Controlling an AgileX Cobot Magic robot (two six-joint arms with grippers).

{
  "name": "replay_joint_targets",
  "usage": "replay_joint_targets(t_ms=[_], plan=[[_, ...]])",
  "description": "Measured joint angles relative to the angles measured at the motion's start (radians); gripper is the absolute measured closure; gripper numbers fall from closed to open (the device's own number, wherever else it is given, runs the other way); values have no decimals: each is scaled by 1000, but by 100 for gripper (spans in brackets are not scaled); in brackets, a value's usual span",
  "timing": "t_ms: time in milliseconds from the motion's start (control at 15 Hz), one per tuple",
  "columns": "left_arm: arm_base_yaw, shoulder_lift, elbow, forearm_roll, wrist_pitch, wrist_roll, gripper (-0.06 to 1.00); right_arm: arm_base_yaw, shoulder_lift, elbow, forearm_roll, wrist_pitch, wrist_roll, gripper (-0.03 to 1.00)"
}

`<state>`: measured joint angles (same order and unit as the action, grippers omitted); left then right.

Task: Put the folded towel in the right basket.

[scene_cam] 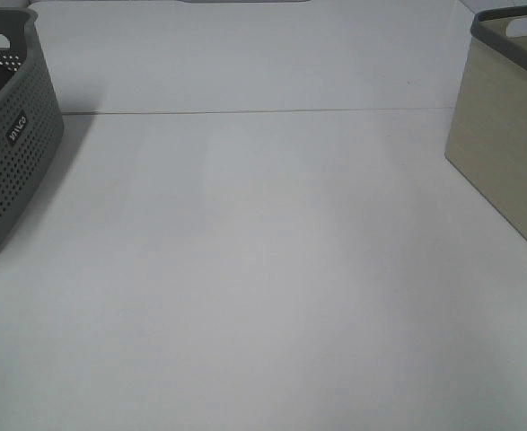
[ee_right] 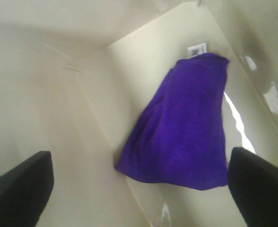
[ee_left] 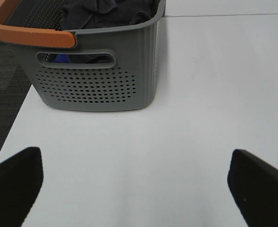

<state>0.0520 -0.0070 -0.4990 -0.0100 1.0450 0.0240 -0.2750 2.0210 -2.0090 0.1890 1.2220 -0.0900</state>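
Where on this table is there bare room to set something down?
The white table is bare between the grey perforated basket at left and the beige basket at right. Crowded: dark clothes in the grey one; purple towel in the beige one.

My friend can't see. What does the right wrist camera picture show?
A purple folded cloth towel lies on the floor of a cream box-shaped basket, with a small white tag at one end. The right tool hangs open over it, both dark tips clear of the towel.
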Motion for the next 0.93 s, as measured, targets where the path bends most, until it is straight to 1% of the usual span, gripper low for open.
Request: replay_joint_targets(t_ms=[67, 133, 267, 400, 533, 667, 800, 933], plan=[[0, 0, 0, 0, 0, 0, -5, 7, 0, -13, 35, 0, -28, 1], [0, 0, 0, 0, 0, 0, -5, 33, 0, -46, 46, 0, -27, 1], [0, 0, 0, 0, 0, 0, -5, 130, 0, -141, -10, 0, 28, 1], [0, 0, 0, 0, 0, 0, -5, 256, 0, -211, -67, -2, 84, 1], [0, 0, 0, 0, 0, 0, -5, 351, 0, -236, -77, -1, 114, 1], [0, 0, 0, 0, 0, 0, -5, 385, 0, -236, -77, -1, 127, 1], [0, 0, 0, 0, 0, 0, -5, 389, -10, -230, -149, -1, 128, 1], [0, 0, 0, 0, 0, 0, -5, 389, -82, -194, -200, -1, 155, 2]])
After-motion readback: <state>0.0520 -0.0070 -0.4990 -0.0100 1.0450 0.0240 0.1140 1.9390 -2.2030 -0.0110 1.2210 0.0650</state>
